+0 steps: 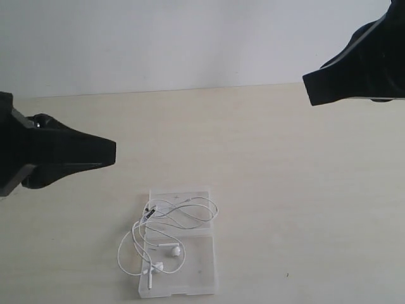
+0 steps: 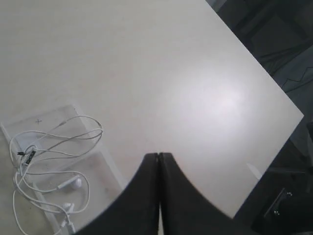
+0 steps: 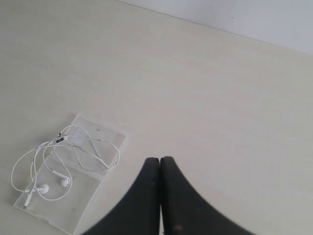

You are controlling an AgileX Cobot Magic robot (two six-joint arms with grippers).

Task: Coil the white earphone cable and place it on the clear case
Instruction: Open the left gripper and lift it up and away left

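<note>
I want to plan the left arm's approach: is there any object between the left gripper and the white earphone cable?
Nothing visible does. Only bare table lies between the left gripper, which is shut, and the white earphone cable. The cable rests loosely looped on the clear case, with one loop past the case's edge.

the surface (image 1: pixel 266 158) is pale, like light wood, and flat. a plain white wall (image 1: pixel 190 38) stands behind its far edge. a tiny dark speck (image 1: pixel 286 275) sits on the surface. in the left wrist view a soft bright shine (image 2: pixel 225 103) lies on the surface, and past its edge are dark things (image 2: pixel 274 44), too dim to tell.
</note>
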